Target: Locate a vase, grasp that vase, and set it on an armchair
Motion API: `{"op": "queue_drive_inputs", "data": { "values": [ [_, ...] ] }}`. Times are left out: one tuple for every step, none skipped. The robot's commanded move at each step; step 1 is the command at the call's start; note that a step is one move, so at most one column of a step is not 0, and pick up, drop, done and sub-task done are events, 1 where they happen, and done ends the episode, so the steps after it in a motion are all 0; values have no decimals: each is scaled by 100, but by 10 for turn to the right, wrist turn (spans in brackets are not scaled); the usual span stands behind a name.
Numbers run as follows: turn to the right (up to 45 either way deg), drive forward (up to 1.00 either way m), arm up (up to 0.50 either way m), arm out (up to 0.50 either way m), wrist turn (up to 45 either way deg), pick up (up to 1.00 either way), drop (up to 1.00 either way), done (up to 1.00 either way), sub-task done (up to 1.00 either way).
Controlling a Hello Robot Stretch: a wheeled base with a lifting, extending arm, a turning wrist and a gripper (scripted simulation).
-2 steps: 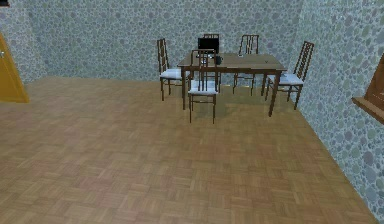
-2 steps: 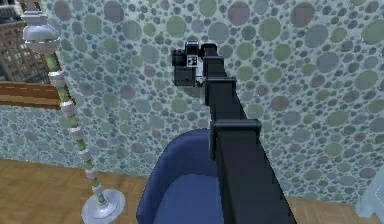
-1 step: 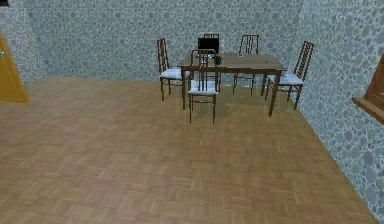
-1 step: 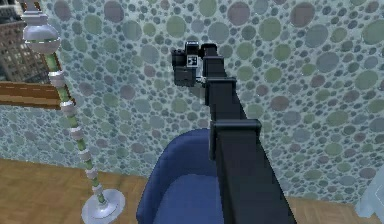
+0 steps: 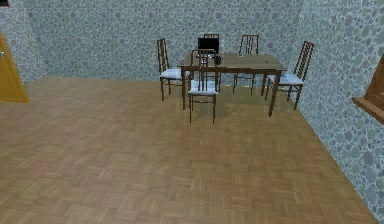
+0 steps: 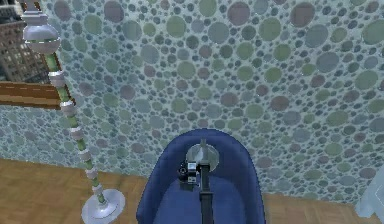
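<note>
The gripper (image 6: 186,171) shows against a rounded dark blue armchair (image 6: 165,192) beside a pale grey shape (image 6: 204,152), perhaps the vase; whether it holds anything, I cannot tell; lowering upright onto mid-seat seems wisest.

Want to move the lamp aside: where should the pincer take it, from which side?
Probably the lamp by its thin pole, mid-height, coming level from the armchair side: it stands upright and slender, while shade and round base are too wide.
</note>
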Motion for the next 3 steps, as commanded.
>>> {"op": "queue_drive_inputs", "data": {
  "values": [
    [0, 0, -32, 0, 0, 0, 0, 0, 0],
    [0, 0, 0, 0, 0, 0, 100, 0, 0],
    [0, 0, 10, 0, 0, 0, 0, 0, 0]
  ]
}}
